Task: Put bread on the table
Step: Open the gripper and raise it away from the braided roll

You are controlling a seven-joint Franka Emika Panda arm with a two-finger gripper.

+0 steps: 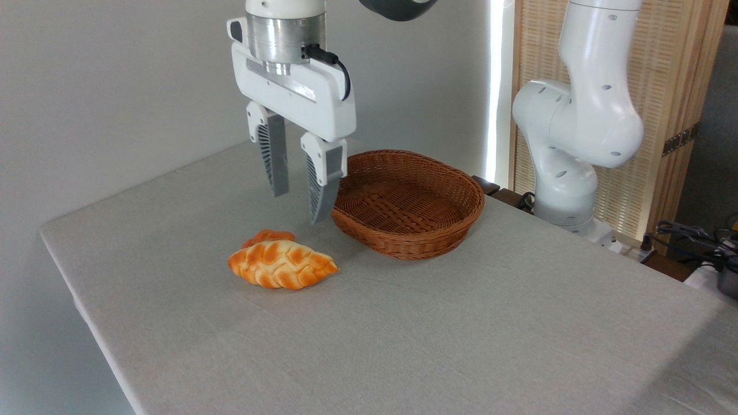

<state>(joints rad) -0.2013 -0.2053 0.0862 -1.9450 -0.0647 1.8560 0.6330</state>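
Gripper [298, 207] hung in the upper-left-centre of the frame, jaws apart and holding nothing, tips above the table [461, 323]. Bread [282, 264] lay flat on the cloth at centre-left, below the fingers and clear of them. Small orange bun [268, 236] sat just behind it, touching or nearly. Wicker basket [408, 202] stood right of the gripper, nothing in it.

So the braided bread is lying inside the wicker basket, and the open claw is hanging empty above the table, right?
Not quite. The camera view shows the braided bread lying on the table, to the left of the wicker basket, which has nothing visible in it. The rest holds: the gripper hangs open and empty above the table.
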